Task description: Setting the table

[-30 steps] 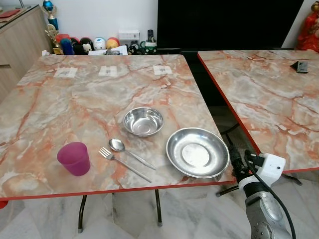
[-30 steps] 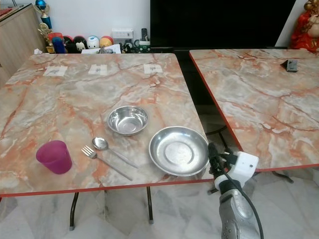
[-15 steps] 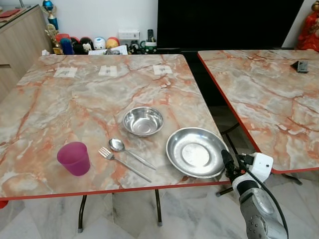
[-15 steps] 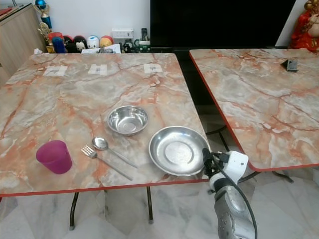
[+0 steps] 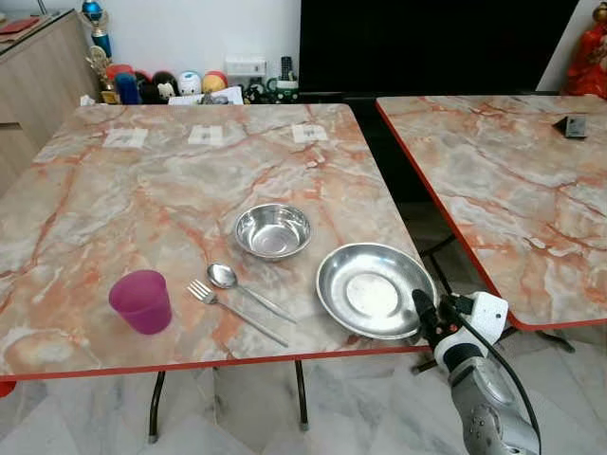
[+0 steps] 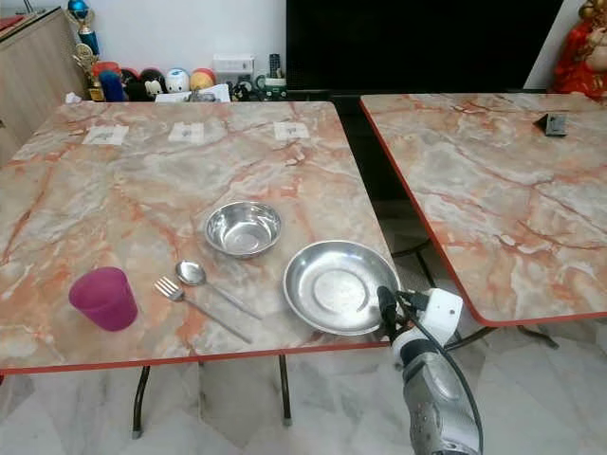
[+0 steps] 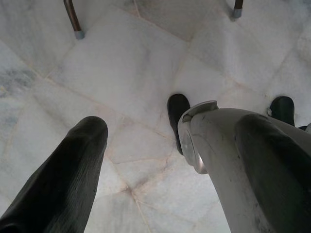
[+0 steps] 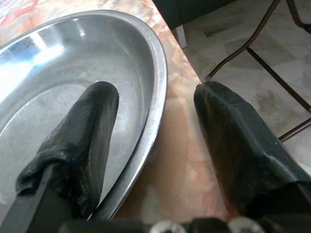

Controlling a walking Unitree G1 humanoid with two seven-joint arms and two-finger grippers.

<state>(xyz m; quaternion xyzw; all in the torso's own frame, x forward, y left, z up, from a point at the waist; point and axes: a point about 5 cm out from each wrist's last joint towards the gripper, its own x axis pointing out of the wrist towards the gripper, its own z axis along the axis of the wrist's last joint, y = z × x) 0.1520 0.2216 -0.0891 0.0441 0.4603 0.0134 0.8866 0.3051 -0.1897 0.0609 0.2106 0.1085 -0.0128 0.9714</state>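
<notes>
right claw [image 8: 155, 141] | spread, straddling plate [image 8: 73, 63] rim; table [image 5: 142, 190] edge

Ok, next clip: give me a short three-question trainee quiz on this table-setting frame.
1. True or false: the right gripper straddles the rim of the steel plate, one finger over the plate, one outside.
2. Which lies nearest the purple cup? A) steel bowl B) fork C) steel plate
3. Fill in: the spoon lies between the fork and the ____.

Key: 1 true; 2 B; 3 steel bowl.
</notes>
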